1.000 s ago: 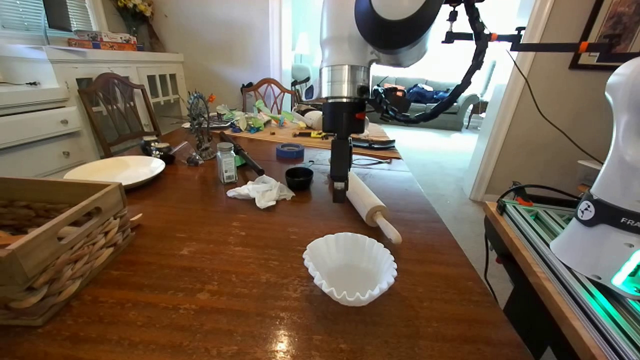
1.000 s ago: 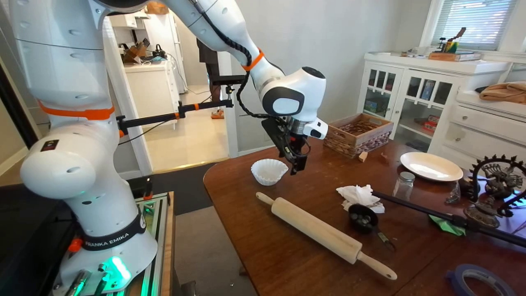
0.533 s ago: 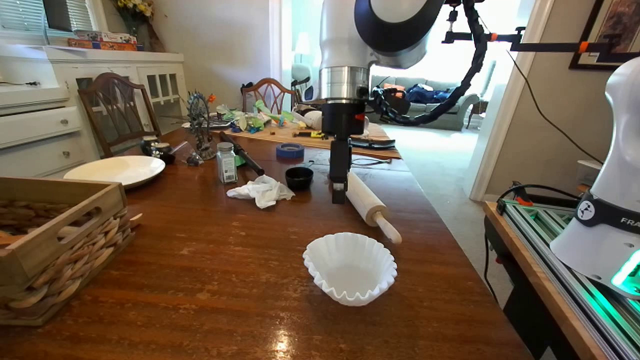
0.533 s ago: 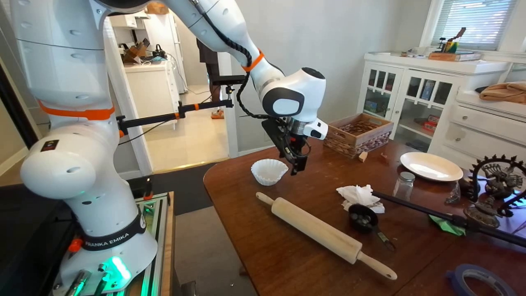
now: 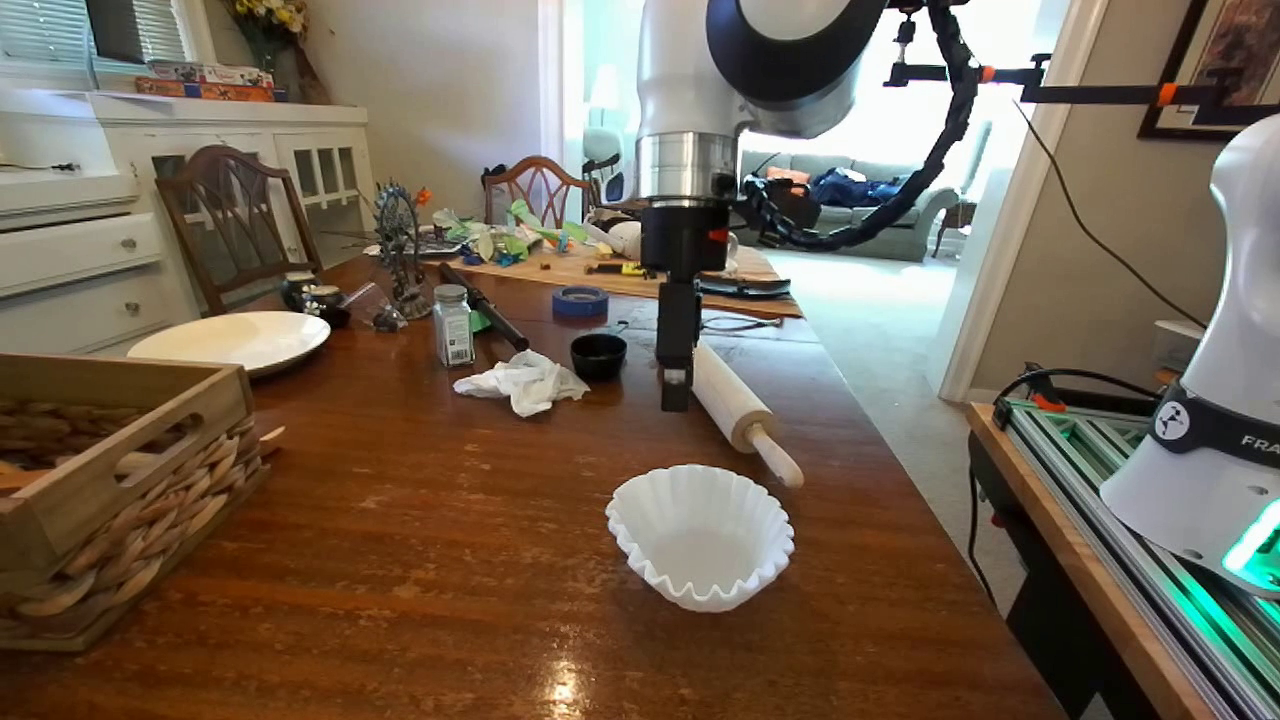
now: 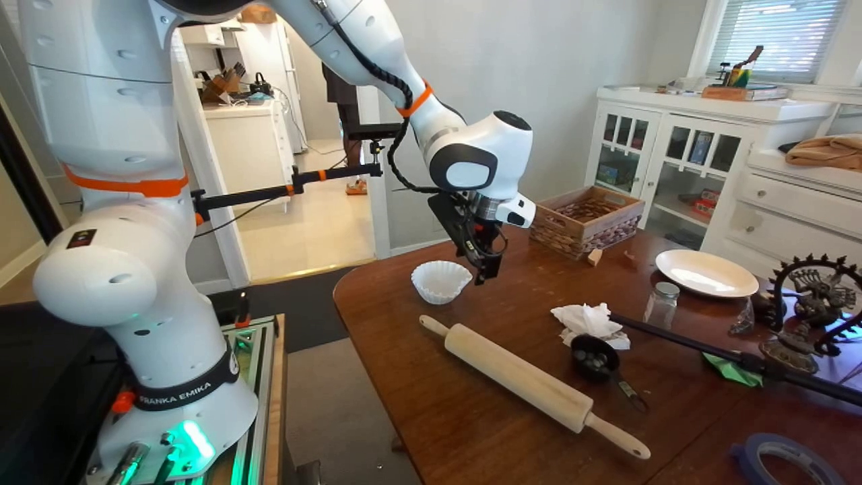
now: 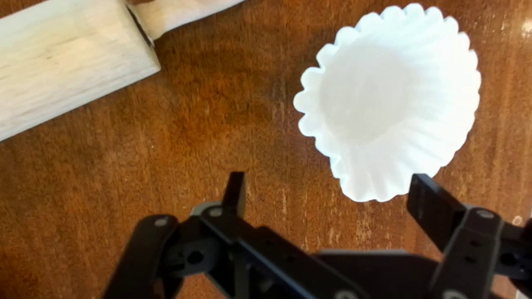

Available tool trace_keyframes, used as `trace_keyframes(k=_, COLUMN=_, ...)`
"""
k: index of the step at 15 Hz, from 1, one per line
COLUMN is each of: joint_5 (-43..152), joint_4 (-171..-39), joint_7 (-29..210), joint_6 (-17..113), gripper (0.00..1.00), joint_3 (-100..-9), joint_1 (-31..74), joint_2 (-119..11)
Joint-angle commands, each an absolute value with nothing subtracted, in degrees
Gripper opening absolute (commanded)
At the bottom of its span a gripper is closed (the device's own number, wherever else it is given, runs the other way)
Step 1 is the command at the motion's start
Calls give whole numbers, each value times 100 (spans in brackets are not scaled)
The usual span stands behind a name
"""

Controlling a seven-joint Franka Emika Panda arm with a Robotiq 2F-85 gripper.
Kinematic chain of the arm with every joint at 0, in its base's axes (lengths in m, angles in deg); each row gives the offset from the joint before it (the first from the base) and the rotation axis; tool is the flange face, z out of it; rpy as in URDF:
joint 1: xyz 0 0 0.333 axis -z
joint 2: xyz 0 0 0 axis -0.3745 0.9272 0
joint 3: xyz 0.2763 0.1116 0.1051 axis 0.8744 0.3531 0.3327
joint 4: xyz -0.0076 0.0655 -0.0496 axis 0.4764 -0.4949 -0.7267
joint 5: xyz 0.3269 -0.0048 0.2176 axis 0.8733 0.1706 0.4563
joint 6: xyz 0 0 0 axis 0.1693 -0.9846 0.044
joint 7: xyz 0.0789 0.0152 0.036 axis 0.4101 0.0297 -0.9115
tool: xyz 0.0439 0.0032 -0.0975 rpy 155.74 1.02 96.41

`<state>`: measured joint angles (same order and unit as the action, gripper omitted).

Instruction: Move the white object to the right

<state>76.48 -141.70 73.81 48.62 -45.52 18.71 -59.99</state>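
The white object is a fluted, wavy-edged white paper coffee filter (image 5: 700,540) that stands upright on the brown table. It also shows in an exterior view (image 6: 441,281) near the table's rounded end and in the wrist view (image 7: 374,99) at the upper right. My gripper (image 5: 675,390) hangs above the table beside the filter and points down; it also shows in an exterior view (image 6: 486,273). In the wrist view the gripper (image 7: 327,182) has its fingers wide apart with nothing between them. The right fingertip overlaps the filter's lower edge in that view; I see no grip on it.
A wooden rolling pin (image 6: 518,377) lies beside the coffee filter. A black measuring cup (image 6: 594,358), white crumpled tissue (image 6: 589,323), glass jar (image 6: 662,304) and white plate (image 6: 707,273) stand farther along the table (image 5: 430,580). A wooden basket (image 6: 586,232) sits near the wall side.
My gripper has hardly moved. The white coffee filter and other objects have not moved.
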Motion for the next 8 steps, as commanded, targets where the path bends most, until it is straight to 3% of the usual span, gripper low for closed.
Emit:
trace_keyframes(k=1, joint_5=7903, joint_4=-13963, joint_7=7228, joint_6=4959, gripper=100, joint_3=-4301, joint_1=1860, joint_2=-5660)
trace_keyframes(k=8, joint_5=7850, joint_4=-13805, joint_7=7054, joint_6=5112, gripper=100, joint_3=-4051, joint_1=1889, joint_2=-5211)
